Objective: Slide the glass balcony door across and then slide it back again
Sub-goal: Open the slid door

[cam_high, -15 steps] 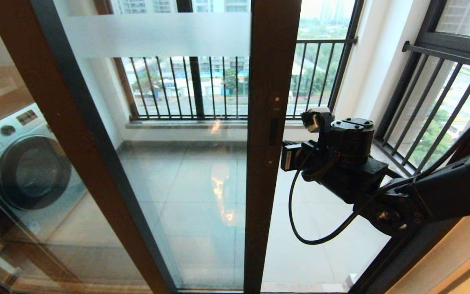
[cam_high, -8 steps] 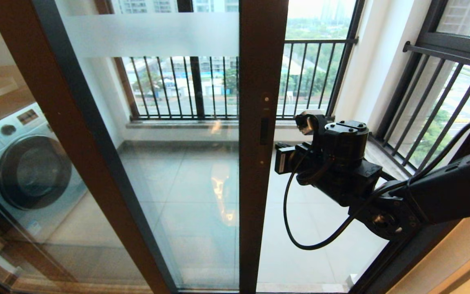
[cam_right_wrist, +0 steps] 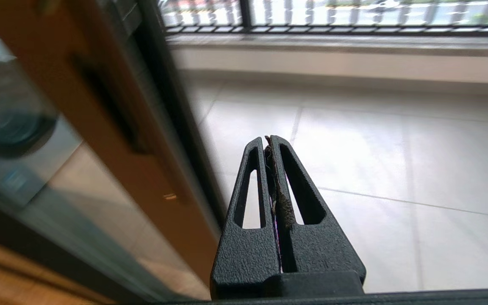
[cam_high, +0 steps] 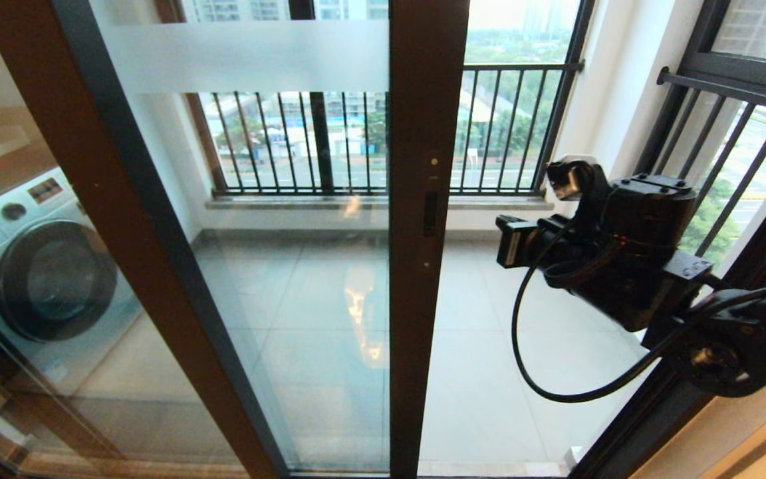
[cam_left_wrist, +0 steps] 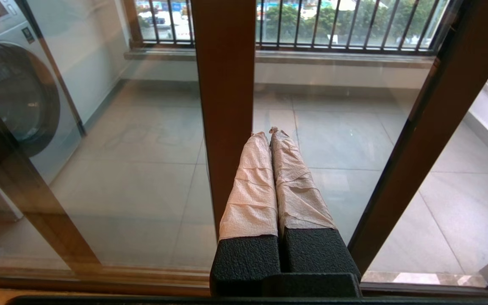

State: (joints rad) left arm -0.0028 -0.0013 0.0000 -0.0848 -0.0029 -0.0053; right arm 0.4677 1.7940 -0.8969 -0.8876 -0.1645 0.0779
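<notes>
The glass balcony door (cam_high: 303, 219) stands in the middle of the head view, its brown stile upright at centre and the small black handle slot (cam_high: 429, 213) on that stile about mid-height. To the right of the stile the opening shows bare balcony floor (cam_high: 483, 399); at the far left a washing machine (cam_high: 44, 266) shows through the glass.

My right gripper (cam_right_wrist: 272, 146) hangs in that opening, right of centre in the head view, clear of the stile and touching nothing. Its fingers are pressed together and hold nothing. My left gripper (cam_left_wrist: 271, 132) is parked low in front of the door frame, its cloth-wrapped fingers also pressed together.

I judge the door has gone across and the return slide is the step in hand. To do it well I would bring my closed fingers to the slot or the stile's edge, seat them squarely, then push level along the track, steady and not fast. Pushing at an angle could make the panel bind or let my fingers skid off the smooth frame.
</notes>
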